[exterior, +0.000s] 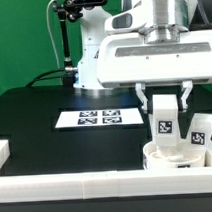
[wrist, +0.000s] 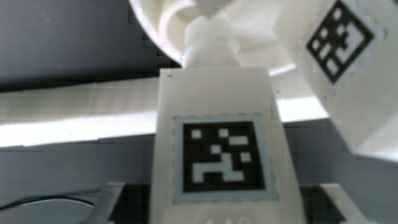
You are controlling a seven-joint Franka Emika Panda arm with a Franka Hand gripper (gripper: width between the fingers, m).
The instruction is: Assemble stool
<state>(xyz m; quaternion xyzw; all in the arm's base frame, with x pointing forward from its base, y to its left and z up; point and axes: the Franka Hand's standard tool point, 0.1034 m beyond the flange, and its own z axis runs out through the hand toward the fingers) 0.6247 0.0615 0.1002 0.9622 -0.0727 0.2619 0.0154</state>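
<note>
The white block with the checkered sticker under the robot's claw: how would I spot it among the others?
Find the black table, then its corner near the white rail, where the round seat sits. The leg stands upright over the seat between the gripper fingers. Its neighbour, the other leg, stands to the exterior view's right with nothing gripping it.

Round white seat (exterior: pixel 176 157) lay low on the black bench near the front rail, toward the exterior view's right; only its rim and part of the top showed. One white blocky leg (exterior: pixel 166 118) stood upright over the seat, tagged face toward the camera, its lower end at the seat's top; contact could not be confirmed. In the wrist view that leg (wrist: pixel 217 130) filled the centre. Second tagged leg (exterior: pixel 199 135) stood just beside it, slightly tilted.
</note>
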